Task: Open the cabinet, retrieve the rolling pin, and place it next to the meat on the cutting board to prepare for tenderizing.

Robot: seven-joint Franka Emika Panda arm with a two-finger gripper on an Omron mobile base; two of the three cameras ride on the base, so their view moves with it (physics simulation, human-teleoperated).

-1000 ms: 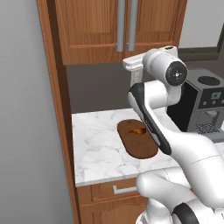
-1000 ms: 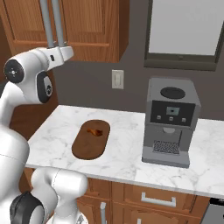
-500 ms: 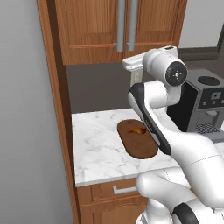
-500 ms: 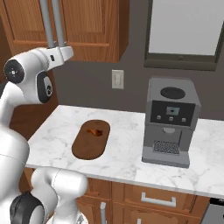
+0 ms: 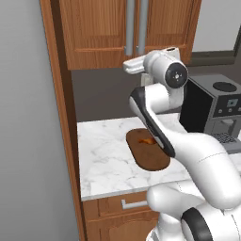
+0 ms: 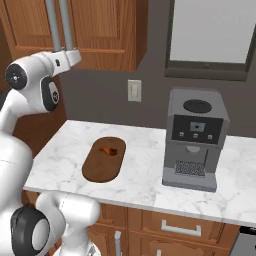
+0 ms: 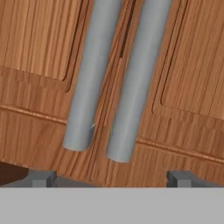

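The arm is reaching up toward the closed cabinet [image 5: 117, 33], its doors facing the hand camera. The fingers [image 7: 109, 178] are standing wide apart, holding nothing, just below the two silver handles [image 7: 113, 78]. The meat [image 6: 108, 150] is lying on the cutting board [image 6: 102, 162] on the marble bench [image 6: 145, 175].

From my seat the cabinet [image 7: 43, 87] ahead of the gripper [image 7: 109, 177] runs off the frame's top, its handles [image 7: 89, 74] cut there too. My arm covers the cutting board's [image 5: 148, 153] far right edge. I cannot make out the meat's [image 6: 108, 150] shape.
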